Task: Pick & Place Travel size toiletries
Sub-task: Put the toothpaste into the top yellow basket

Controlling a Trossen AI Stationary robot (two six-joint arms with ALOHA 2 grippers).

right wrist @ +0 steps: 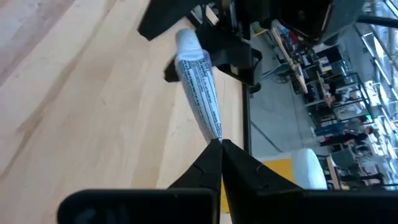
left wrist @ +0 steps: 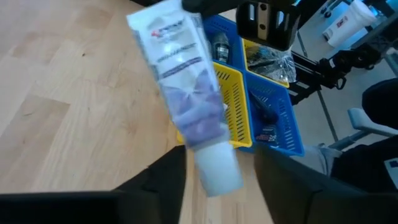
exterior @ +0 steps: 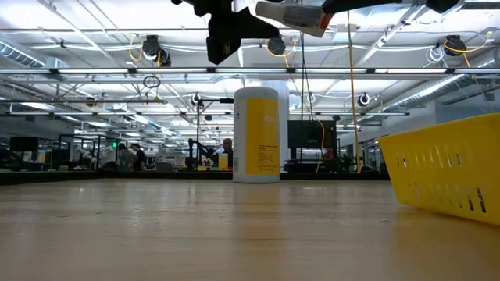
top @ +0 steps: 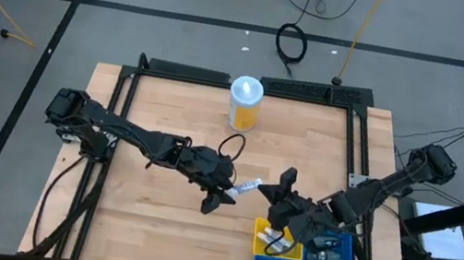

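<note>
High view shows a white tube [top: 247,186] held in the air above the middle of the bench [top: 167,129], between the two arms. The right gripper [top: 281,194] has its jaws closed on the tube's flat crimped end, as the right wrist view shows. The left gripper [top: 220,195] sits at the tube's cap end with its jaws parted on either side of the cap, not pressing it. Most of the bench lies bare on the left and toward the far edge, where only a yellow-and-white canister [top: 245,103] stands. At the near right corner sit a yellow bin [top: 265,227] and blue bins [top: 338,255], close under the right arm. The tube carries a purple printed label and small lines of text, too blurred to read.
</note>
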